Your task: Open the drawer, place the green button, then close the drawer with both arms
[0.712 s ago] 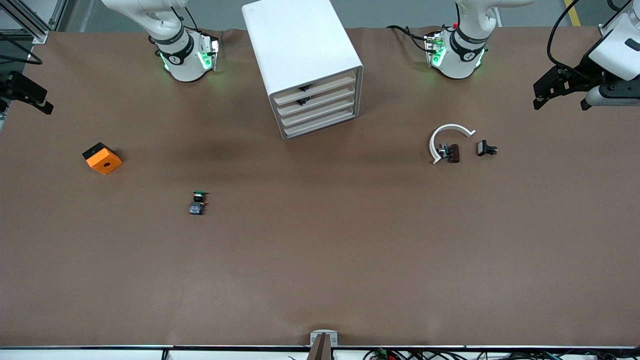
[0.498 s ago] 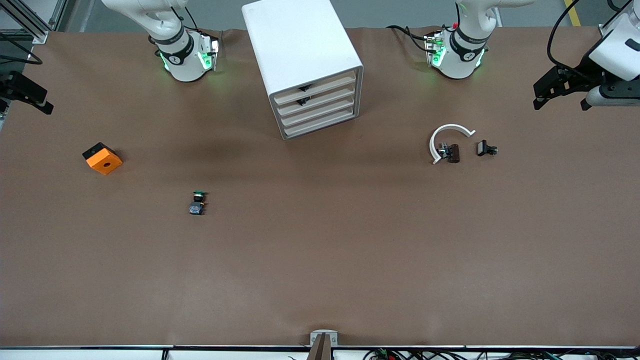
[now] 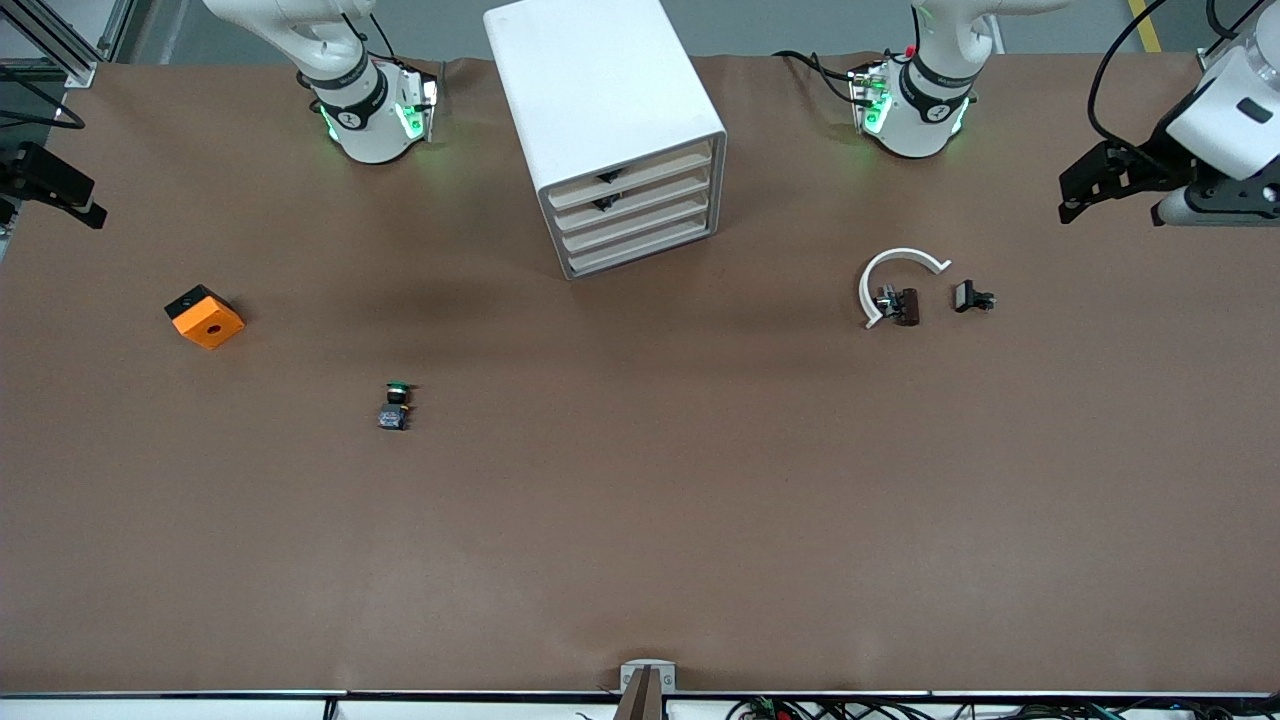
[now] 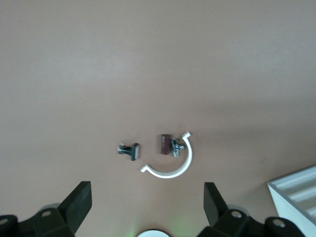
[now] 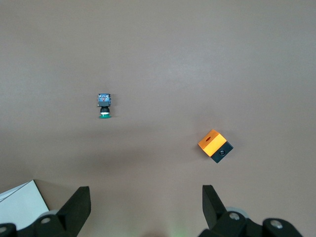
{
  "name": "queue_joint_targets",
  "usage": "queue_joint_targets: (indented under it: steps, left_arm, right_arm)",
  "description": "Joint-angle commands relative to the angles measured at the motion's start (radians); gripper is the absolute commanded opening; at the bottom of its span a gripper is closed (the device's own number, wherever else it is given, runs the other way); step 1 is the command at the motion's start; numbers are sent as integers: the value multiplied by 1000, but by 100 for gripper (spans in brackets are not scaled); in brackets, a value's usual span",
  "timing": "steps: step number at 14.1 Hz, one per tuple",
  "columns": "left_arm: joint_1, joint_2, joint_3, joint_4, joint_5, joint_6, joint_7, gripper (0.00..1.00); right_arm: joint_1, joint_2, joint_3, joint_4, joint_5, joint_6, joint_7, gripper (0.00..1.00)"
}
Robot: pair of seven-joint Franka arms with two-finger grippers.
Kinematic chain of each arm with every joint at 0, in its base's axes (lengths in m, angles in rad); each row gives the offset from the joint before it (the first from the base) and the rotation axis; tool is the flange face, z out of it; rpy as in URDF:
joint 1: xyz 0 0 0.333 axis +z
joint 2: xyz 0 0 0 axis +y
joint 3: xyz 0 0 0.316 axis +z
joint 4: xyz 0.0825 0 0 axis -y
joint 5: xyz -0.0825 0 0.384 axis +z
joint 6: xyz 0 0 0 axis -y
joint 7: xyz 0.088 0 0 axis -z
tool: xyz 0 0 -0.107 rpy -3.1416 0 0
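Brown table (image 3: 640, 520) carried a white cabinet (image 3: 600, 100); drawer (image 3: 632, 222), third down, was shut. Button (image 3: 396, 405) lay nearer the camera, toward the right arm's end, near an orange cube (image 3: 205, 316). Left gripper (image 4: 147, 207) and right gripper (image 5: 146, 207) hung over bare table at their own ends, fingers spread wide, holding nothing.

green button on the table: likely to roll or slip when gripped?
The button lies on its side, round cap at one end, so a nudge may roll it. Its boxy body probably grips better. Looks small and rigid, likely light.
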State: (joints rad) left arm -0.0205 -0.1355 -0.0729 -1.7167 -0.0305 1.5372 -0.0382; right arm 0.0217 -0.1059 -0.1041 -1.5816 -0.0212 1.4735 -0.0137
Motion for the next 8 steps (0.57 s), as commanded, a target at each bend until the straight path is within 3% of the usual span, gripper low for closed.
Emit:
queue_joint_targets:
  steps: [1,4,8]
  left_arm:
    - [4,71,4,20,-63,-25,27,100]
    - [-9,140,-4,13,-130,-25,125,100]
    - [20,239,-1,-27,-349,-25,551,100]
  right_arm:
    - [-8,-28,3,-26,-3,4,-11,100]
    - [-8,-28,3,-26,-3,4,-11,100]
    - [-8,-28,3,-26,-3,4,-11,100]
